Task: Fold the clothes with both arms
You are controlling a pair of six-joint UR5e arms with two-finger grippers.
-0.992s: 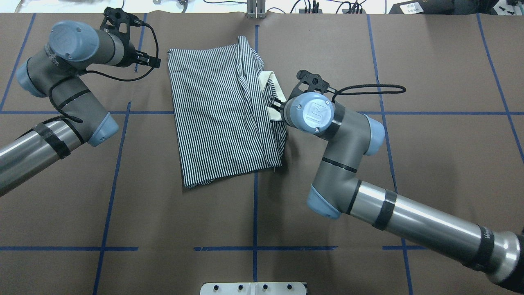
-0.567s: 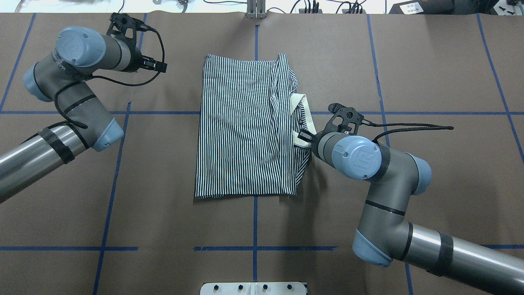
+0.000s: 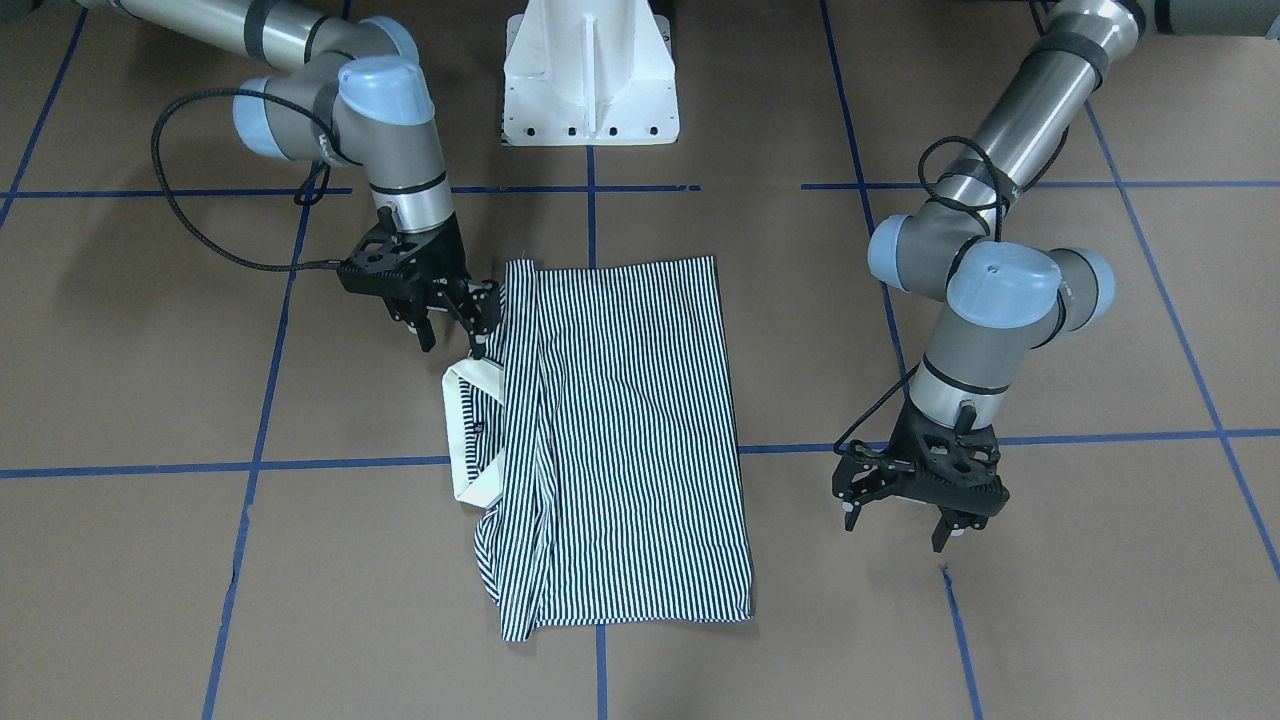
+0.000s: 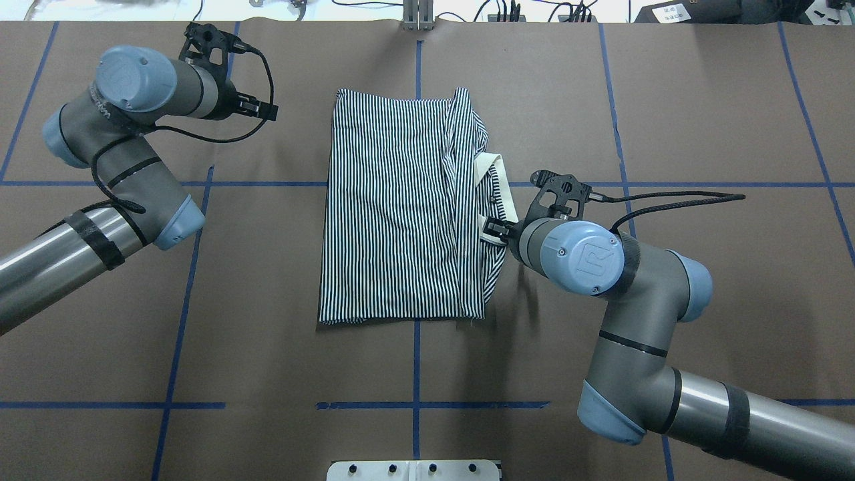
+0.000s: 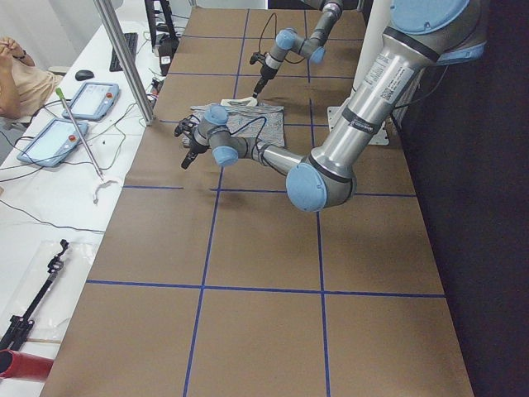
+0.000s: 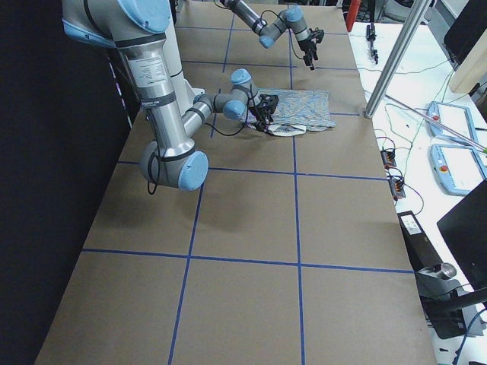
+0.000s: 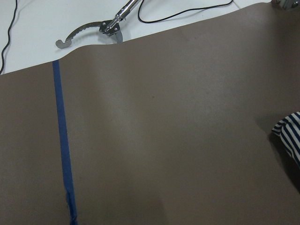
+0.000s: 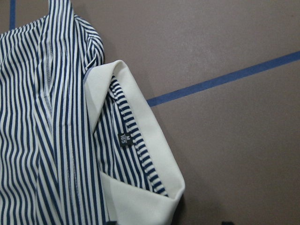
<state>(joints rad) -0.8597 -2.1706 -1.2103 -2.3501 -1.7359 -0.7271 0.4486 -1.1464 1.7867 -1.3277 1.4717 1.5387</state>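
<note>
Lying folded into a rough rectangle mid-table [image 4: 267,267], the striped polo shirt [image 4: 394,207] is showing its cream collar [image 8: 154,136] at its 3 o'clock edge in the overhead view. Right gripper [image 3: 452,338] is hovering just beside that collar, fingers spread, seemingly gripping nothing. Left gripper [image 3: 897,528] is hanging over bare table at the shirt's 10 o'clock, fingers parted, well apart from the cloth

Brown tabletop [image 7: 164,131] fills most of the view, with a blue tape line [image 7: 62,140] running down its left side. At the right edge a corner of the navy-and-white striped shirt [image 7: 290,136] lies on the tabletop. Beyond the far edge, on a white surface [image 7: 33,28], lie a curved, toothed metal piece [image 7: 101,29] and black cables [image 7: 187,11].
</note>
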